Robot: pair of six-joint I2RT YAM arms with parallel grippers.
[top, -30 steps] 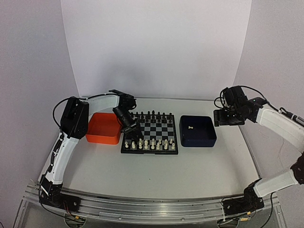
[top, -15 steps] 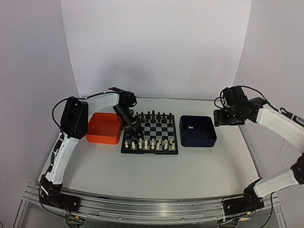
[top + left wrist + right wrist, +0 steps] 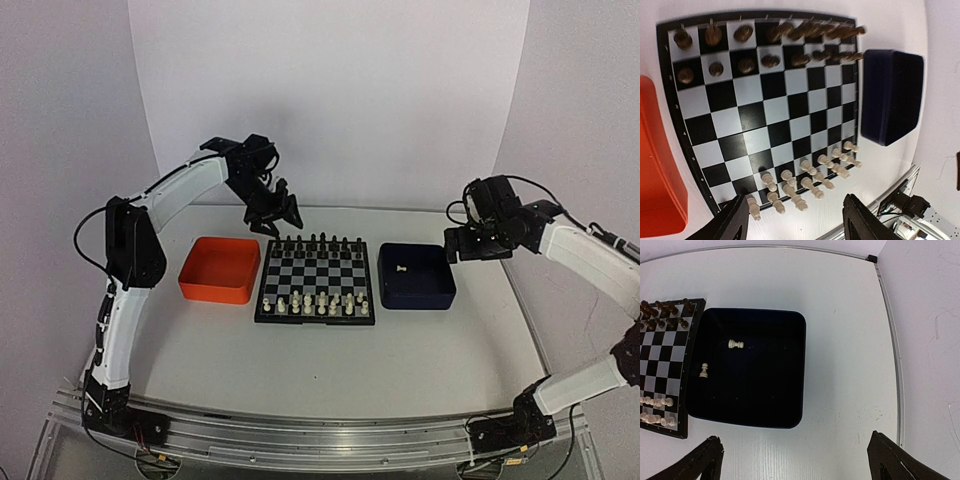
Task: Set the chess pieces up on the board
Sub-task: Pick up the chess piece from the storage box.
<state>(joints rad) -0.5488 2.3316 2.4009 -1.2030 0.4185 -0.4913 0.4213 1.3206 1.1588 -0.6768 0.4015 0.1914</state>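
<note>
The board (image 3: 320, 272) lies mid-table with cream-white chess pieces (image 3: 315, 303) in its two near rows and black pieces (image 3: 318, 245) in the far rows. My left gripper (image 3: 278, 218) hangs open high over the board's far-left corner, holding nothing. In the left wrist view the board (image 3: 765, 115) and white pieces (image 3: 805, 182) lie far below the open left gripper (image 3: 797, 222). My right gripper (image 3: 465, 250) is open beside the dark blue tray (image 3: 440, 285). In the right wrist view two white pieces (image 3: 735, 344) (image 3: 704, 370) lie in that tray (image 3: 765, 390), beyond the right gripper (image 3: 800, 465).
An orange tray (image 3: 220, 270) sits left of the board, close to its edge. White walls stand behind and at both sides. A metal rail (image 3: 300, 440) runs along the near edge of the table.
My left gripper rose from the board's near-left corner, swung up and back, and opened its jaws. The right arm shifted slightly left.
</note>
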